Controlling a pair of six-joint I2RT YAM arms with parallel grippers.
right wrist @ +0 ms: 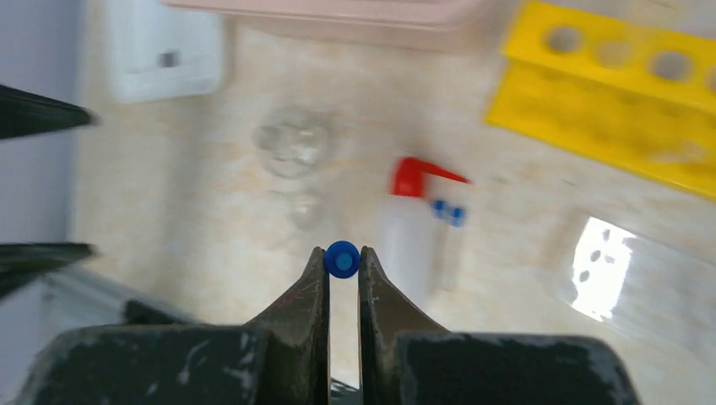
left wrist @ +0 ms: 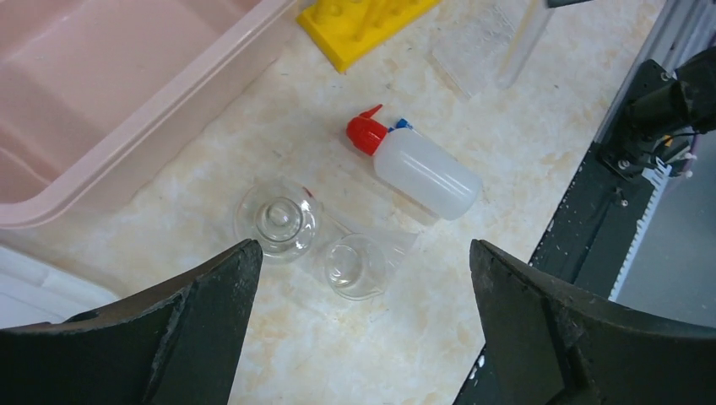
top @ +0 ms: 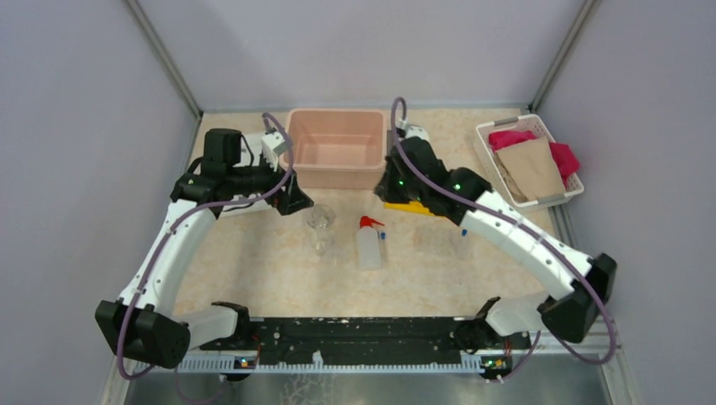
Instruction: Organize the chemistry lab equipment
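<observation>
One blue-capped tube (right wrist: 342, 260) is clamped at its cap between the closed fingers of the right gripper (right wrist: 342, 253), above the table (left wrist: 540, 135) and near the yellow rack (right wrist: 616, 93). The flask (left wrist: 277, 218) stands and the squeeze bottle (left wrist: 426, 171) lies below the left gripper (left wrist: 363, 249), whose jaws are wide apart and empty.

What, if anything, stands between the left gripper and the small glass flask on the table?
Nothing visible does. The left gripper hangs open, and its wrist view shows the small glass flask unobstructed between the fingers. The white squeeze bottle and the pink bin lie off to either side.
</observation>
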